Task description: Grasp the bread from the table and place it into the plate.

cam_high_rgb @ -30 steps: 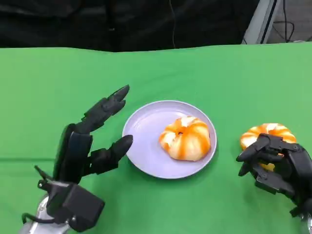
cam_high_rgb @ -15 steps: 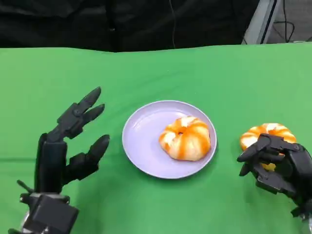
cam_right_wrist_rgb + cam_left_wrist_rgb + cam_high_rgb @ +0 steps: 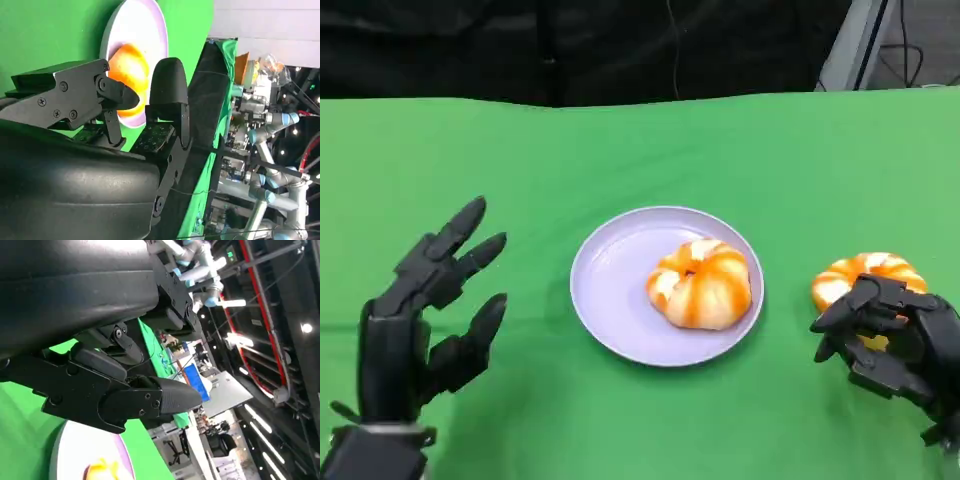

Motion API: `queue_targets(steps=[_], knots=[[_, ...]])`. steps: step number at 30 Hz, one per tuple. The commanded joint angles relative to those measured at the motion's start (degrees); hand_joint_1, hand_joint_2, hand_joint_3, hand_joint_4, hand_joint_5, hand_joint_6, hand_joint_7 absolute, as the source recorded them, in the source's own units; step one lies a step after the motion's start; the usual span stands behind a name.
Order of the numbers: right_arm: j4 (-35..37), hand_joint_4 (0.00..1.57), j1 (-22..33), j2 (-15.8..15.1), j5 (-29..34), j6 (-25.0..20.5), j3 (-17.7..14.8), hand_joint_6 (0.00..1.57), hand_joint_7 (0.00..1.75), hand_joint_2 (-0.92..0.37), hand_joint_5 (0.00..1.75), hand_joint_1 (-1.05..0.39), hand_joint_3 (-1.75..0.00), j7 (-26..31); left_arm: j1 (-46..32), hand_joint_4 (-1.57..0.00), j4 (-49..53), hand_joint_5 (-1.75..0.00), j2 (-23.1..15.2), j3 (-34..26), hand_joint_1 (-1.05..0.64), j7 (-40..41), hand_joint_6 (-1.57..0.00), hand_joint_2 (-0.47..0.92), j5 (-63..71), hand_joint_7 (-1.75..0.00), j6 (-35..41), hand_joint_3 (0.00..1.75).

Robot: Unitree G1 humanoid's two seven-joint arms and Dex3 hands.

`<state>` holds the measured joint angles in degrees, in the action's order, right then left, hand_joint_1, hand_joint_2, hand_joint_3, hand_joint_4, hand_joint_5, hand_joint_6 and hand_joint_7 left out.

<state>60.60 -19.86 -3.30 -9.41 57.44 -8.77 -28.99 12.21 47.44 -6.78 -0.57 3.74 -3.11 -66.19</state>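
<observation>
One bun (image 3: 701,283) already sits on the plate (image 3: 610,290), well off from my left hand (image 3: 425,310), whose fingers are spread and empty. A second bun (image 3: 865,280) lies on the counter (image 3: 640,150) just beyond my right hand (image 3: 895,340); its curled fingers hide whether they touch it.

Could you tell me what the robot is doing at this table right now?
It is moving bread onto a plate. One bread roll already lies on the lilac plate in the middle of the green table. The right hand has its fingers curled at a second bread roll lying on the table beside the plate; whether it grips yet is unclear. The left hand is open over the cloth, away from the plate.
</observation>
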Motion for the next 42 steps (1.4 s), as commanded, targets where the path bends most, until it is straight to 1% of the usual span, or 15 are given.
queue_targets(steps=[1, 11, 16, 19, 23, 26, 28, 29, 31, 32, 34, 35, 36, 40, 42], knots=[[0.2, 0.84, -0.4, -1.1, -1.0, -1.1, -0.7, 0.91, 0.95, -0.84, 1.39, 0.06, -0.65, -0.8, -1.2, -0.73, -0.2, 0.00, 0.4, -1.9, -0.64, -3.7, -0.50, 0.92, -3.2, 0.00, -0.3, 0.48], [0.2, 0.84, -0.4, -0.9, -0.4, -0.7, -1.1, 0.91, 0.94, -0.87, 1.39, 0.07, -0.59, -0.7, -2.2, -0.73, -0.4, 0.00, 1.8, -4.7, -0.65, -7.9, -0.50, 0.92, -5.0, 0.00, 0.4, 0.47], [0.1, 0.84, -0.5, -1.0, -0.3, -0.7, -1.1, 0.91, 0.93, -0.87, 1.39, 0.07, -0.59, -0.6, -2.3, -0.74, 1.5, -0.01, 1.8, -6.0, -0.60, -9.0, -0.51, 0.92, -4.5, -0.01, 0.1, 0.46], [0.2, 0.84, -0.6, -1.0, -0.5, -1.0, -1.2, 0.92, 0.94, -0.87, 1.38, 0.07, -0.59, -0.7, -2.4, -0.76, 3.6, -0.01, 1.6, -6.9, -0.43, -7.9, -0.54, 0.92, -2.0, -0.01, -0.7, 0.31], [0.2, 0.85, -0.7, -0.9, -0.9, -1.3, -1.4, 0.92, 0.93, -0.87, 1.38, 0.07, -0.59, -1.1, -2.2, -0.75, 4.4, 0.00, 1.9, -7.7, -0.25, -8.3, -0.55, 0.92, -1.8, -0.01, -1.1, 0.18], [0.1, 0.85, -0.8, -0.9, -0.9, -1.4, -1.4, 0.92, 0.93, -0.88, 1.38, 0.07, -0.59, -1.1, -2.6, -0.75, 3.9, 0.00, 2.3, -7.9, -0.10, -8.3, -0.56, 0.92, -1.9, -0.01, -0.3, 0.16], [0.0, 0.85, -0.7, -0.9, -0.6, -1.2, -1.4, 0.92, 0.93, -0.87, 1.38, 0.07, -0.59, -0.9, -2.9, -0.75, 3.6, 0.00, 2.5, -8.0, -0.04, -7.9, -0.57, 0.92, -1.4, -0.01, 0.0, 0.16], [0.0, 0.85, -0.7, -0.9, -0.5, -1.1, -1.3, 0.92, 0.93, -0.87, 1.38, 0.07, -0.59, -0.7, -3.0, -0.75, 3.5, 0.00, 2.5, -8.1, 0.03, -7.7, -0.58, 0.92, -1.0, -0.02, 0.1, 0.20], [0.1, 0.84, -0.7, -1.0, -0.3, -0.9, -1.3, 0.92, 0.93, -0.87, 1.39, 0.08, -0.59, -0.6, -3.4, -0.75, 3.2, 0.00, 2.4, -8.4, 0.07, -6.1, -0.59, 0.92, 1.1, -0.02, 0.5, 0.23], [0.1, 0.84, -0.7, -1.0, -0.4, -0.9, -1.3, 0.92, 0.93, -0.87, 1.38, 0.08, -0.59, -0.6, -3.6, -0.76, 3.0, 0.00, 2.4, -8.5, 0.11, -5.0, -0.63, 0.92, 2.5, -0.03, 0.8, 0.31], [0.2, 0.84, -0.7, -1.0, -0.4, -0.8, -1.3, 0.92, 0.93, -0.87, 1.38, 0.07, -0.59, -0.7, -3.8, -0.77, 2.6, -0.01, 2.3, -8.8, 0.12, -3.3, -0.66, 0.92, 4.5, -0.04, 1.2, 0.36], [0.3, 0.84, -0.7, -1.1, -0.4, -1.0, -1.4, 0.92, 0.93, -0.86, 1.38, 0.07, -0.59, -0.7, -4.0, -0.78, 2.4, -0.01, 2.1, -8.9, 0.13, -0.9, -0.71, 0.92, 7.3, -0.05, 1.7, 0.37], [0.4, 0.84, -0.7, -1.1, -0.5, -1.1, -1.4, 0.92, 0.93, -0.86, 1.38, 0.07, -0.60, -0.7, -4.2, -0.81, 2.2, -0.02, 1.9, -9.1, 0.14, 1.0, -0.81, 0.92, 9.5, -0.07, 2.0, 0.38], [0.5, 0.84, -0.8, -1.2, -0.3, -0.9, -1.4, 0.92, 0.93, -0.86, 1.39, 0.07, -0.60, -0.6, -4.6, -0.90, 1.5, -0.04, 1.6, -8.9, 0.12, 6.1, -1.02, 0.92, 14.5, -0.09, 3.1, 0.37], [0.5, 0.84, -0.8, -1.2, -0.3, -0.9, -1.4, 0.92, 0.93, -0.85, 1.38, 0.07, -0.60, -0.5, -4.4, -1.02, 1.8, -0.09, 1.3, -8.7, 0.10, 7.5, -1.13, 0.92, 15.6, -0.11, 2.7, 0.37]])
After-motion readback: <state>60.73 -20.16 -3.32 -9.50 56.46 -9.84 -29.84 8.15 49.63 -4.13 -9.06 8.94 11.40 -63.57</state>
